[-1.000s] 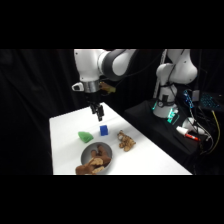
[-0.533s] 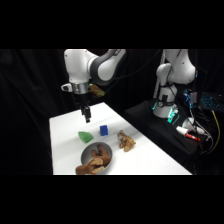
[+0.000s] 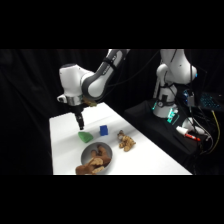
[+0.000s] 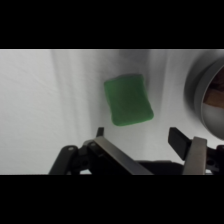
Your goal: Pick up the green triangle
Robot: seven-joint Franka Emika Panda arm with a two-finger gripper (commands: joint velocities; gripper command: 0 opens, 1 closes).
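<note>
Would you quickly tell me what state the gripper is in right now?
Gripper: open, holding nothing, above the green triangle.

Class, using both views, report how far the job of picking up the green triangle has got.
Done: the hand is positioned above the green triangle, fingers apart in the wrist view. In hand: the descent, since the triangle lies ahead of the fingertips, not between them, flat on the table. Left: lowering, closing and lifting.
</note>
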